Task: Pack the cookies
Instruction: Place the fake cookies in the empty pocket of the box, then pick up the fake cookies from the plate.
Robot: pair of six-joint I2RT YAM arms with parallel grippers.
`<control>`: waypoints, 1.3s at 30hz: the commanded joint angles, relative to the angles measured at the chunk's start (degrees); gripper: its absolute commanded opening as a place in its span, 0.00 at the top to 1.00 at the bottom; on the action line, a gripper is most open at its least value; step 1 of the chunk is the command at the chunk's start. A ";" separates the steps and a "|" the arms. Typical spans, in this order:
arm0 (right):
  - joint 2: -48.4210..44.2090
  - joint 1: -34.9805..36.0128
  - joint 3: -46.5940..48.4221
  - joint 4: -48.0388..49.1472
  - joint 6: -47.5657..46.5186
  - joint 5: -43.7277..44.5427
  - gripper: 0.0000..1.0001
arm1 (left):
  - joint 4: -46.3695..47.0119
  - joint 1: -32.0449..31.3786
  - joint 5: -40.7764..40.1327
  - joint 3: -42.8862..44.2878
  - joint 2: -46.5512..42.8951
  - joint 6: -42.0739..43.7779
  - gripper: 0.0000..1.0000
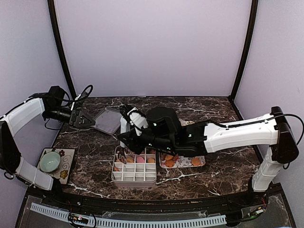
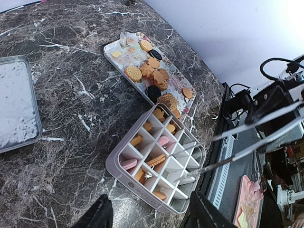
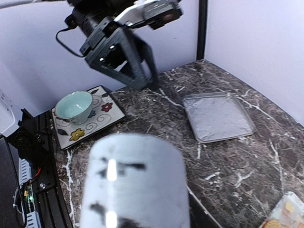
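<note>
Table (image 1: 209, 107) dk brown marble w/ white veins. Cookies (image 2: 152, 71) mostly golden-orange, few black, few pink. Divider box (image 2: 118, 168) white/lt grey. Tray (image 2: 107, 47) floral print. Far-left lid (image 1: 107, 120) frosted grey. Near-left bowl (image 1: 49, 161) pale green, on cream mat (image 1: 66, 171) w/ red + yellow flowers. Tongs (image 3: 135, 190) silver.

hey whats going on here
The right gripper holds metal tongs, their tips in the air above the divided box, which already has several cookies in it. More wait on the flower-patterned tray beside it. The left gripper hangs open near the clear lid.
</note>
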 commanded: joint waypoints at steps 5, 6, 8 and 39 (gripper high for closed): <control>-15.38 -6.16 -12.00 1.77 0.16 6.40 0.60 | -1.25 0.33 0.98 0.66 -1.19 0.55 0.44; -17.19 -6.79 -13.43 1.19 0.31 7.02 0.60 | -1.31 0.40 1.10 0.70 -1.14 0.62 0.44; -19.60 -8.11 -16.08 0.23 0.61 8.36 0.60 | -1.22 0.36 1.18 0.75 -1.05 0.66 0.44; -19.12 -14.20 -25.65 4.58 5.29 7.73 0.68 | -1.44 0.36 0.78 0.25 -0.78 0.92 0.44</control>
